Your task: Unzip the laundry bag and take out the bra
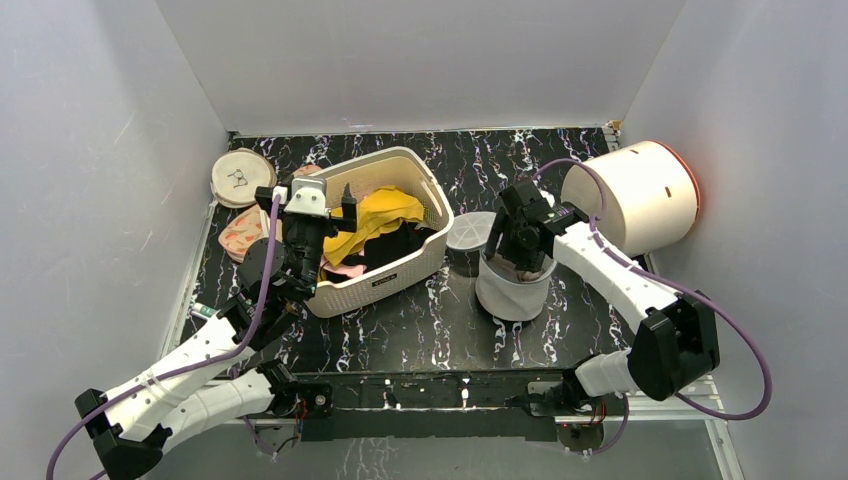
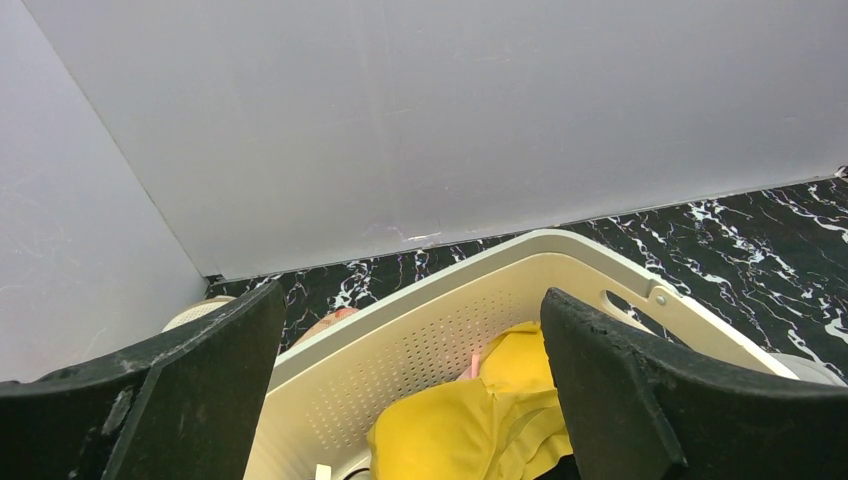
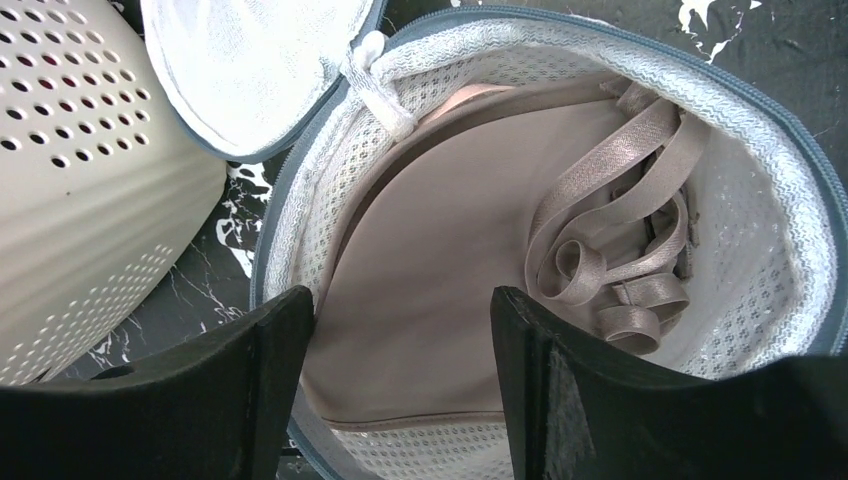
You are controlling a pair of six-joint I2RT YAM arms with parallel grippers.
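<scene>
1. Pale grey walls (image 1: 420, 60) close in a black desk (image 1: 420, 320) veined with white, and both arms reach in from its near edge
2. Left of centre on the desk is a cream perforated basket (image 1: 385, 280) holding a yellow garment (image 1: 385, 215) on top of dark and pink cloth
3. Two flat discs lie at the basket's far left: a cream disc (image 1: 238, 177) with a bra symbol at the back corner, and a pink patterned disc (image 1: 238, 238) just nearer
4. A large cream drum (image 1: 640, 195) lies on its side at the right rear of the desk
5. Just right of the basket stands the laundry bag (image 1: 512, 295), upright and unzipped, with its round mesh lid (image 1: 468, 235) thrown back toward the basket
6. Inside the bag is the bra (image 3: 440, 260), one smooth greyish-brown cup facing up against the mesh wall and its straps (image 3: 620, 180) looped at the side away from the basket
7. Over the bag's mouth, the right gripper (image 3: 400, 300) points down into it with its fingers partly apart on either side of the cup; the fabric between them lies smooth, and I cannot tell whether the pads touch it
8. Above the basket's near left rim, the left gripper (image 2: 410, 310) is spread fully wide, holding nothing
</scene>
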